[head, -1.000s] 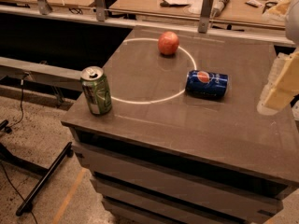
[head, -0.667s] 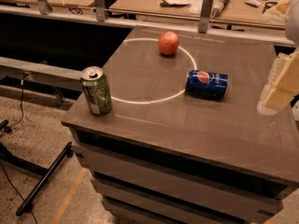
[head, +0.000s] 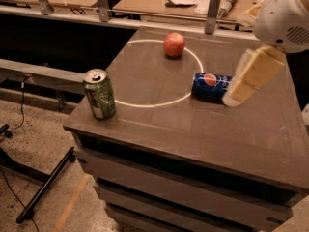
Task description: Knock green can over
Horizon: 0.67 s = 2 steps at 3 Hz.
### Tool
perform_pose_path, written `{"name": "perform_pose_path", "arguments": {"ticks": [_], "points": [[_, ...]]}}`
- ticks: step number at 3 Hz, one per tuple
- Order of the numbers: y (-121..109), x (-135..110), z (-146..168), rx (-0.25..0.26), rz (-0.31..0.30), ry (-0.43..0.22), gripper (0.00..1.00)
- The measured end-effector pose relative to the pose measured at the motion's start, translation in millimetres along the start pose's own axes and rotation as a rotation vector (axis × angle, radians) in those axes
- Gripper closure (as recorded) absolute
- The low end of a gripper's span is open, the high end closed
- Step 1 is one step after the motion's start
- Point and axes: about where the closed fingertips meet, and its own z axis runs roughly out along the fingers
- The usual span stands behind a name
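Note:
The green can (head: 99,94) stands upright near the front left corner of the dark table (head: 193,124), its silver top and pull tab showing. My gripper (head: 251,76) hangs at the right, above the table, with its cream-coloured fingers pointing down and left. It is well above the table and, in view, covers the right end of a blue Pepsi can (head: 209,86) that lies on its side. The gripper is far to the right of the green can and holds nothing that I can see.
A red apple (head: 174,44) sits at the back inside a white circle (head: 159,74) drawn on the table. Metal posts (head: 210,6) and a cluttered bench stand behind. A black stand's leg (head: 46,187) lies on the floor at the left.
My gripper has moved left and in high over the table, in view covering part of the Pepsi can. The cans and the apple have not moved.

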Motion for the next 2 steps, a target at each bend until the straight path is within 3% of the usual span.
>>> {"name": "perform_pose_path", "arguments": {"ticks": [2], "points": [[-19,-82,67,-0.038,0.111,-0.434,0.00]]}}
